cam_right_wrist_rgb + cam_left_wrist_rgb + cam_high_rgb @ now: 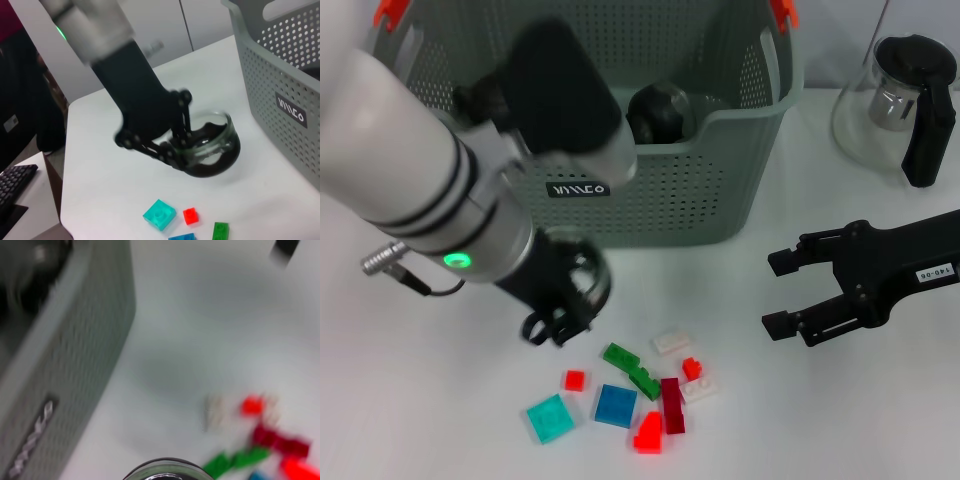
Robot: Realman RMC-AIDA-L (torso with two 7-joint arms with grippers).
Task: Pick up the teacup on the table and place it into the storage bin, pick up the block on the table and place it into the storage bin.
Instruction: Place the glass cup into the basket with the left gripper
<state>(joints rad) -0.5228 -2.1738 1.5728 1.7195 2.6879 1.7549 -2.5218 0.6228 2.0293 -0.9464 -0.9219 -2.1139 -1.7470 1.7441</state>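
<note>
the storage bin (720, 190), grey-green and perforated with orange clips (783, 12) at its rim, stands at the back of the white worktop (440, 400). inside it, near the front wall, lies a dark rounded object (660, 112) that cannot be made out further. to the bin's right stands a glass jug (880, 110) with a black lid and handle.

the left tool (560, 315) hangs just in front of the bin, closed on the rim of the teacup (212, 145), a clear glass cup with a dark look to its lower part; the right wrist view shows the cup gripped at its near edge, close above the worktop, though whether it touches cannot be told. the right tool (782, 292) is off to the right, low over the worktop, its fingers spread wide and holding nothing.

the blocks (650, 385) lie scattered in front of the left tool: teal, blue, green, dark red, bright red and white pieces, some touching.

a small black label (579, 188) on the bin's front carries white lettering that cannot be read with certainty. a white tag (932, 271) on the right arm reads something like "140-06". the right wrist view shows a keyboard (15, 187) on a lower surface beyond the worktop's edge.
</note>
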